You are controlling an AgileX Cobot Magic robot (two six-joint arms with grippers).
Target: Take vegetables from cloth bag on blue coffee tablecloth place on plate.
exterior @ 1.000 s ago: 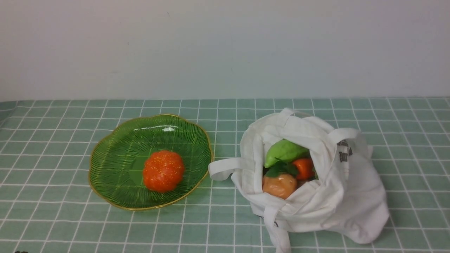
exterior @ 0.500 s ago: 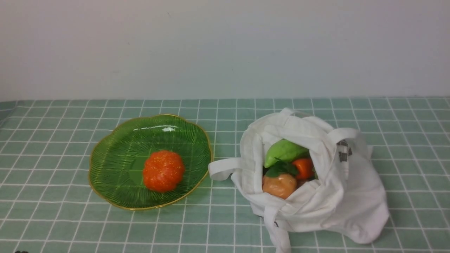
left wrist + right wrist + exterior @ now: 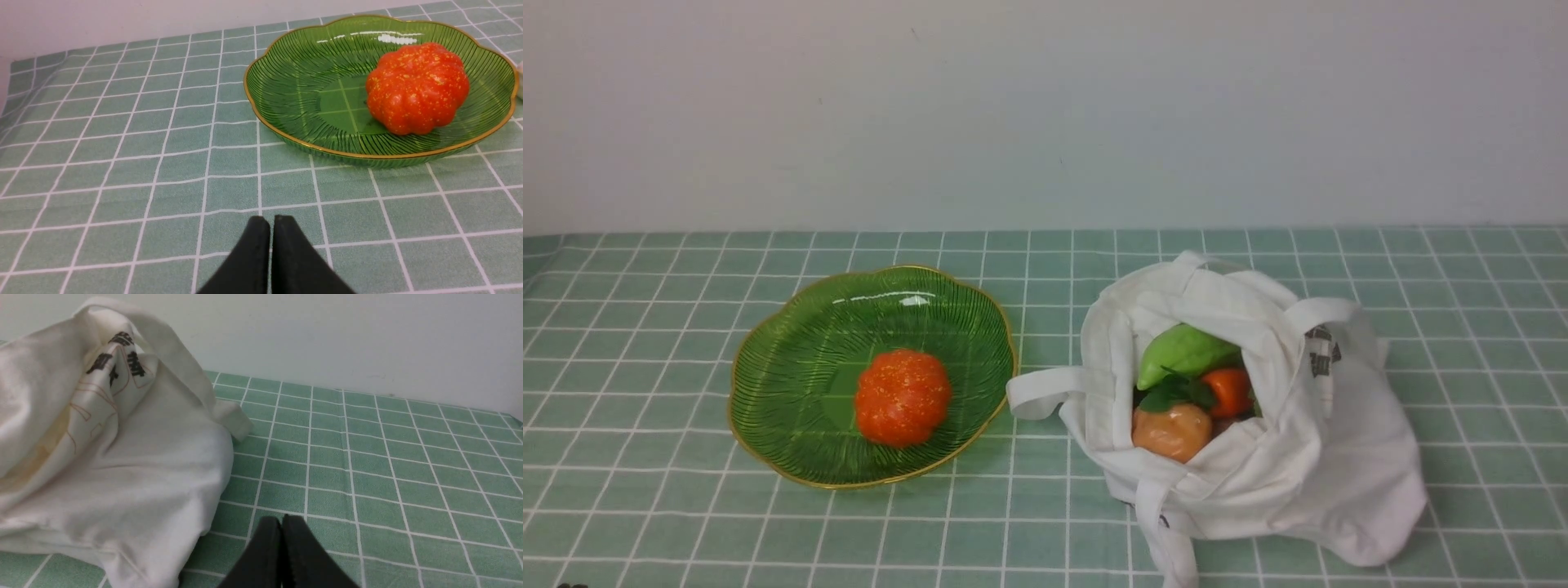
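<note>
With the pumpkin (image 3: 903, 398) already on the plate (image 3: 768, 359), the other vegetables (image 3: 1188, 392) sit in the bag (image 3: 1339, 465) mouth, well apart from the clenched, empty right gripper (image 3: 281, 521) and still farther from the clenched, empty left gripper (image 3: 271, 222), so the right arm seems nearer

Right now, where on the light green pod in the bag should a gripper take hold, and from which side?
Probably the light green pod's thick exposed middle, coming from above through the cloth bag's open mouth. It lies topmost, clear of fabric, its long axis roughly left to right, so jaws would best close across its width.
</note>
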